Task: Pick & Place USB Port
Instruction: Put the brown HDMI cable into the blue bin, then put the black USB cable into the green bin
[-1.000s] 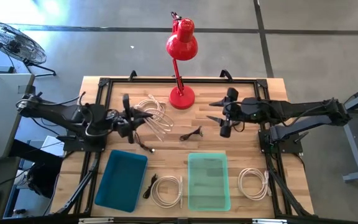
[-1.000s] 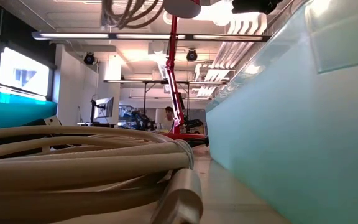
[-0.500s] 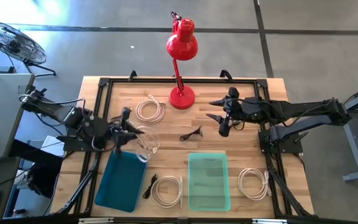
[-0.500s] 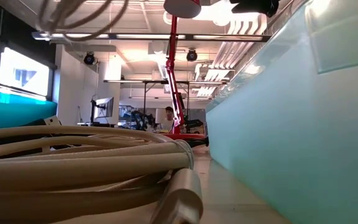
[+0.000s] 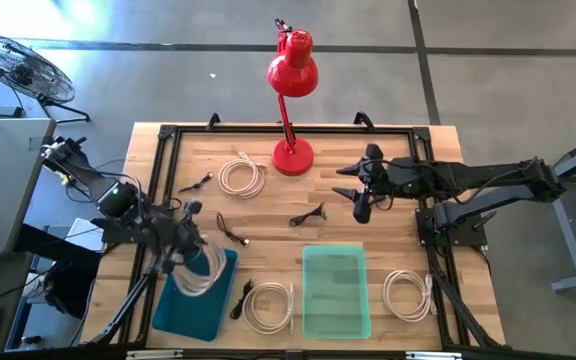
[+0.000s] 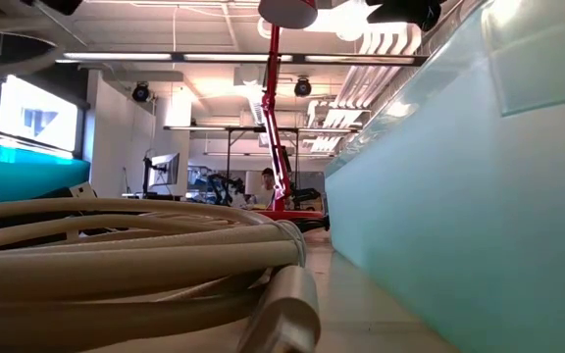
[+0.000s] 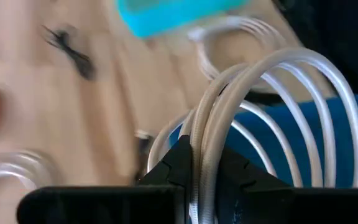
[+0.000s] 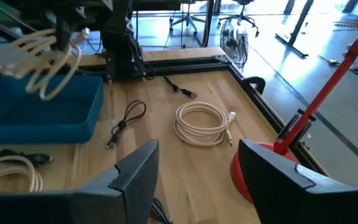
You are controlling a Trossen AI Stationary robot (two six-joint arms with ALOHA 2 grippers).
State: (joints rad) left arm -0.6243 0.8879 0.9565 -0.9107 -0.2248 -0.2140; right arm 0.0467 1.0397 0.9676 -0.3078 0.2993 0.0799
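In the past second the left gripper point(image 5: 190, 250) has swung from the middle of the pale wooden slatted table point(image 5: 398, 225) out to the deep blue rectangular plastic bin point(image 5: 173, 305), carrying the coiled white USB cable point(image 5: 201, 272) with it, so the transport leg looks finished and only the drop remains. The left wrist view shows the two dark fingers point(image 7: 182, 163) clenched on the coil's bundled strands, and the loops hang below the grip, above the bin's far end rather than resting in it, as far as the overhead view lets me judge. The coil hangs roughly on edge, its long axis running down from the fingers toward the bin floor; I cannot make out which way its plug end points. The right gripper point(image 5: 356, 195) waits with its fingers spread apart beside the glossy red metal desk lamp point(image 5: 291, 100), holding nothing.
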